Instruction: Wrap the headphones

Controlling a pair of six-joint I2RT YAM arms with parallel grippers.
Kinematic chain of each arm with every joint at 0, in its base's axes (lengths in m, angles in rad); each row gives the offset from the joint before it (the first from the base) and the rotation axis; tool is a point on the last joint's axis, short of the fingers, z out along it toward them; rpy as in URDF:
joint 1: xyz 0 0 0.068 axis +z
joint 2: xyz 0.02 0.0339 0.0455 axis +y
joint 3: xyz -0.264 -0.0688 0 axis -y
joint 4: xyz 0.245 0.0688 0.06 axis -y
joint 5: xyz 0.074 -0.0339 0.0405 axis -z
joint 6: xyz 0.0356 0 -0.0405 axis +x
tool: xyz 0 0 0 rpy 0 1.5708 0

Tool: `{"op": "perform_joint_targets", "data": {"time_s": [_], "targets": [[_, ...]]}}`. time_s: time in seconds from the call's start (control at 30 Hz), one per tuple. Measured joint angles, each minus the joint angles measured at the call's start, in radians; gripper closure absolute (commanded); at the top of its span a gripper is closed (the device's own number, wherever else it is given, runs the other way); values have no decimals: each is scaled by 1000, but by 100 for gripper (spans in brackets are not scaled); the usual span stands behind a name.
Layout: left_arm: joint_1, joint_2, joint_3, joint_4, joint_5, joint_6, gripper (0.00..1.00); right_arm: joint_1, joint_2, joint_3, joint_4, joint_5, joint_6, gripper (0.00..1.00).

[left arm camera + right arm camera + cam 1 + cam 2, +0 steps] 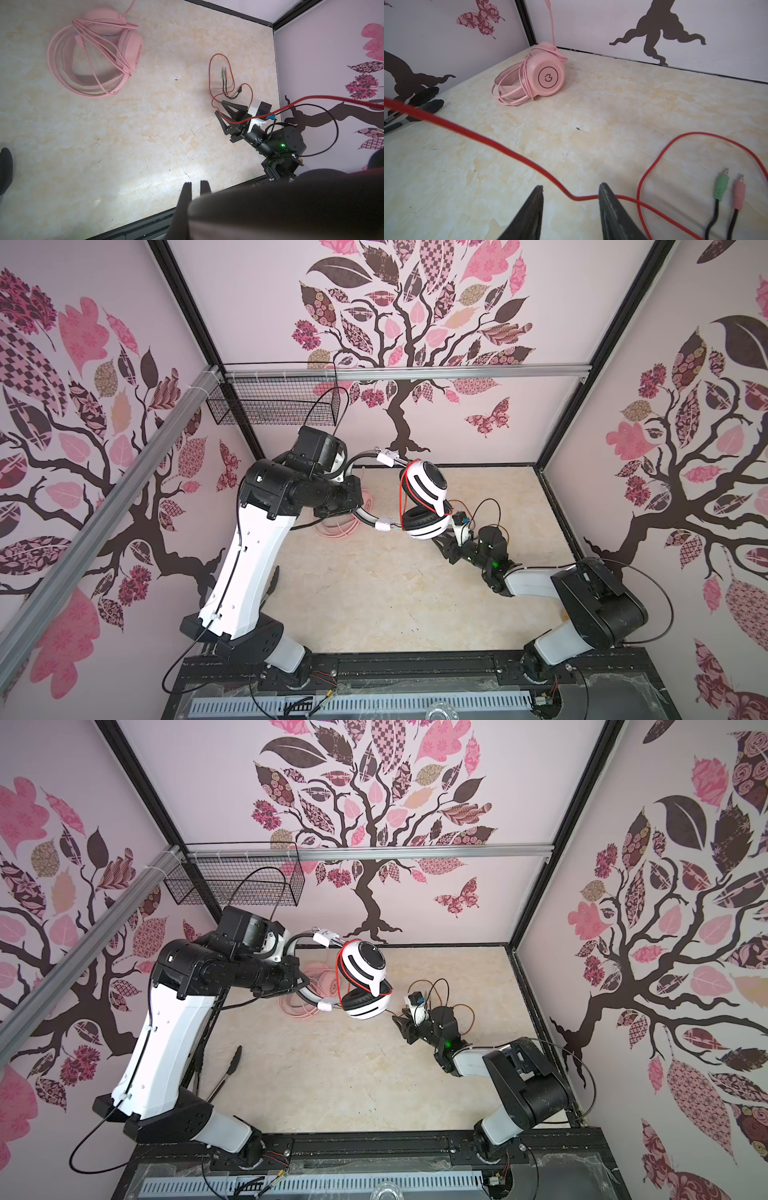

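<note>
Right hand (571, 186) stands half open, its jaws straddling but not pinching the orange-red cable (483, 137); that slack could slip free or snag. Left hand (196, 182) is clamped on the white-and-black over-ear headset (424, 485), held aloft; the pale pink headset (546, 76) lies wrapped on the marbled surface (612, 108).

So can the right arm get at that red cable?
Probably yes: the red cable runs across the gap between the right gripper's open jaws, nothing in between, while the left gripper holds the headset up.

Pale walls (249, 323) bearing tree decals (401, 423) enclose a cream marbled tabletop (374, 605); a wire basket (274, 406) hangs above its far left corner.
</note>
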Motion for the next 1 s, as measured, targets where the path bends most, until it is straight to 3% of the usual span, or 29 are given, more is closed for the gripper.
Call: {"op": "perform_joint_targets", "data": {"time_s": [0.27,0.4,0.57,0.77,1.0], "targets": [[8,0,0,0,4,0,100,0,43,21,8,-40,-2,59],[8,0,0,-1,8,0,100,0,47,21,15,-62,-2,71],[8,0,0,-1,16,-1,100,5,47,20,20,-90,5,99],[14,0,0,0,31,-10,100,59,-20,-14,-77,-60,-20,100],[38,0,-10,40,95,-60,100,210,-279,-56,-329,39,-101,100]]}}
